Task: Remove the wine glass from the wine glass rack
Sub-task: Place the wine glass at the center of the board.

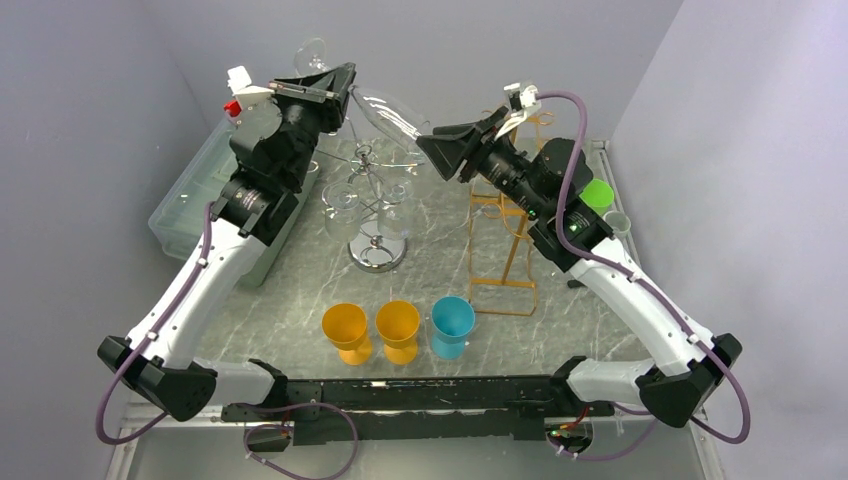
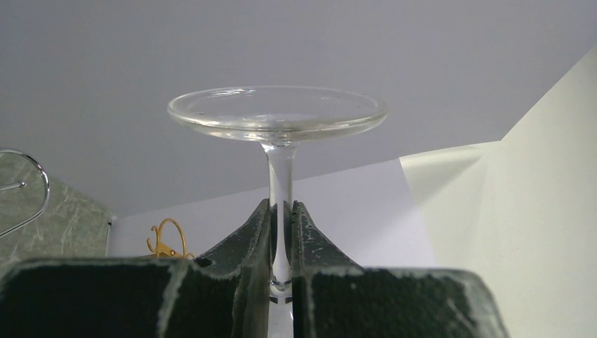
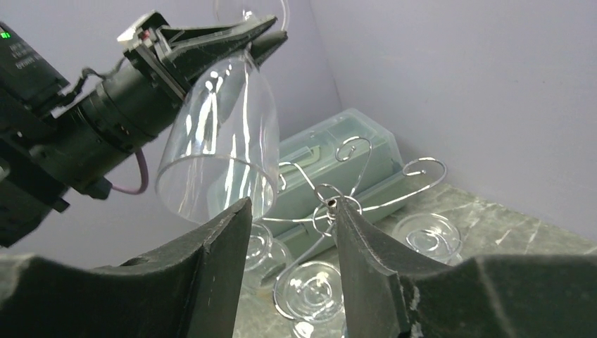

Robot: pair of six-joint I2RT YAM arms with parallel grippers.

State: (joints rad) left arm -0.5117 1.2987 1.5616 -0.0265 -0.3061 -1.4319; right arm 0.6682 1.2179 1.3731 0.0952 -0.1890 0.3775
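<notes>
Marbled table [image 1: 290, 300], wine glass rack [image 1: 377, 250], gold wire stand [image 1: 505, 250], two orange cups [image 1: 347, 328] [image 1: 398, 326], teal cup [image 1: 452, 322], bin [image 1: 195, 195] perhaps on edge

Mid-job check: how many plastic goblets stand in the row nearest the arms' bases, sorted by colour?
Orange goblets: 2
Blue goblet: 1
Total: 3

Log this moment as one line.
wine glass: off rack, tilted | left claw: shut on stem | right claw: open, at bowl rim | rack: other glasses hanging
</notes>
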